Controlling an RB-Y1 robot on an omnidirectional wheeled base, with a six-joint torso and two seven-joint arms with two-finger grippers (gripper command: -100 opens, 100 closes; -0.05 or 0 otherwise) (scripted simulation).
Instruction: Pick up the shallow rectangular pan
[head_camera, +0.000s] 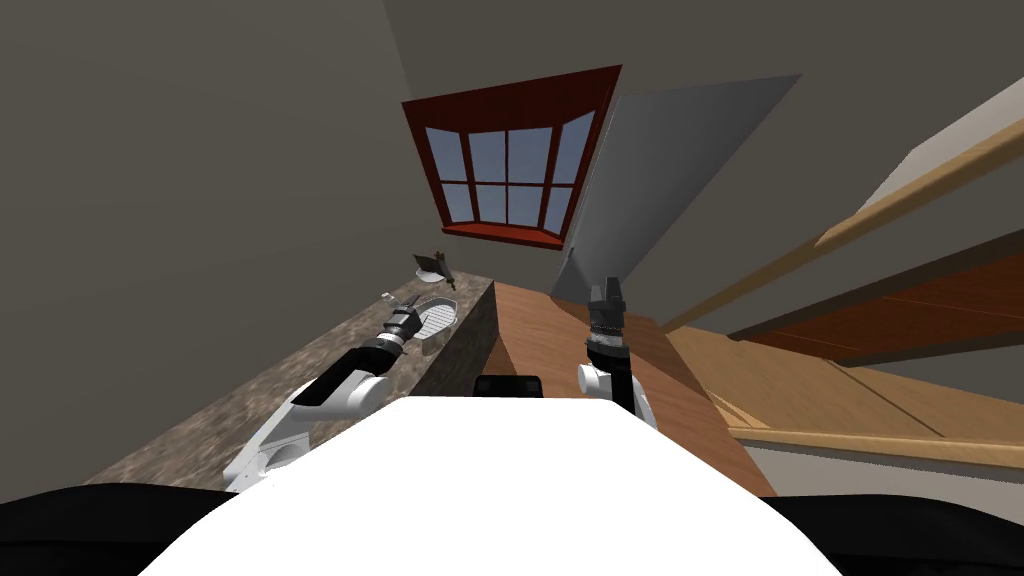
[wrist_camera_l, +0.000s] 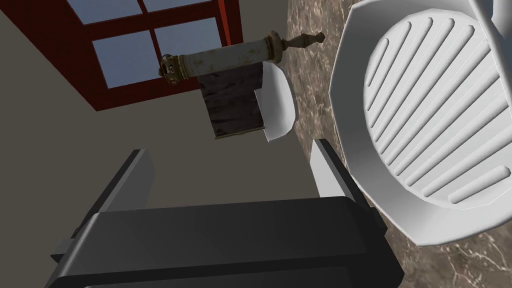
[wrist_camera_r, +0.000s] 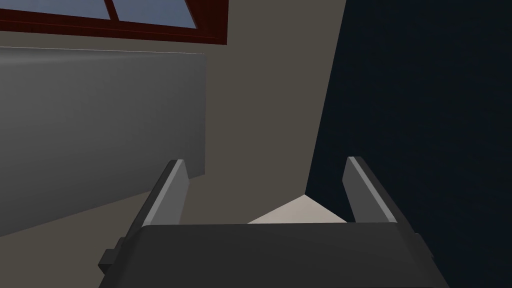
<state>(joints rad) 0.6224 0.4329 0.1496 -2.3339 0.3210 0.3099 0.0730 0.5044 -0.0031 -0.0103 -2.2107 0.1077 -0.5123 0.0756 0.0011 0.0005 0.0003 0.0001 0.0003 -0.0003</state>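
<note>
The pan (head_camera: 438, 316) is white and shallow, with a ridged bottom and cut corners, and lies on a brown mottled stone counter (head_camera: 300, 370). In the left wrist view the pan (wrist_camera_l: 430, 115) lies just outside one of my left fingers (wrist_camera_l: 327, 172), whose tip is close beside its rim. My left gripper (wrist_camera_l: 228, 150) is open with nothing between its fingers; the head view shows the gripper (head_camera: 408, 318) at the pan's near end. My right gripper (head_camera: 605, 290) is raised in front of my chest, and its wrist view shows it (wrist_camera_r: 265, 161) open and empty.
Beyond the pan on the counter (wrist_camera_l: 310, 90) lies a scroll-like roller (wrist_camera_l: 225, 55) with a dark cloth (wrist_camera_l: 232, 105) and a white piece (wrist_camera_l: 277, 100) beside it. A red-framed window (head_camera: 510, 170) is behind. A wooden surface (head_camera: 560, 340) adjoins the counter's right end.
</note>
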